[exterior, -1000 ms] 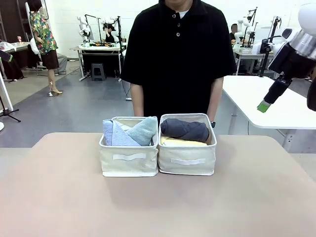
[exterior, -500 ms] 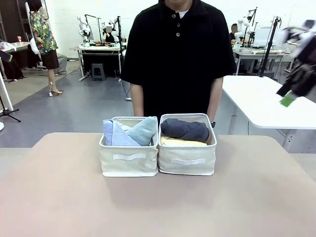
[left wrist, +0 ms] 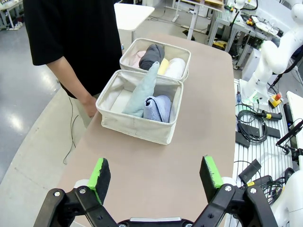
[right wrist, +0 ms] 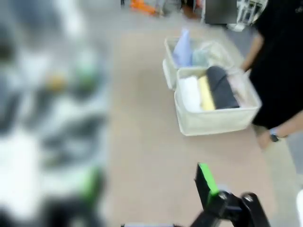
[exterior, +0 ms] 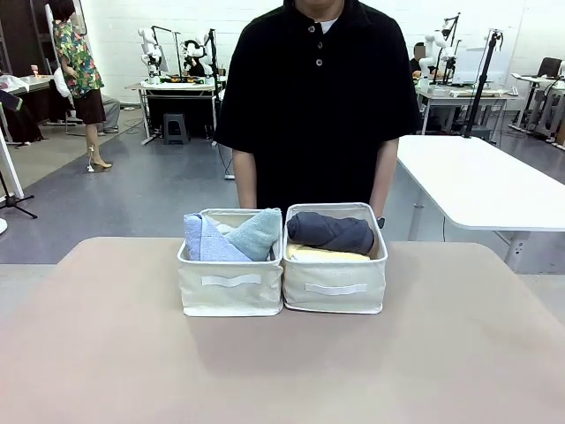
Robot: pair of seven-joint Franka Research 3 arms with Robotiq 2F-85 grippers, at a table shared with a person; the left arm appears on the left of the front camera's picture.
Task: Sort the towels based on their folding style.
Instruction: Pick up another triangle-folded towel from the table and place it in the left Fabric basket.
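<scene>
Both grippers (left wrist: 156, 176) (right wrist: 147, 182) wide open above table (left wrist: 156, 161)

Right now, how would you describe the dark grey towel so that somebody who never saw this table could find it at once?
Two cream baskets stand side by side at the middle of the table, in front of the person. Look in the basket on the robot's right, which holds the rolled towels. The dark grey towel lies on top there, the only dark roll, above a yellow towel.
</scene>
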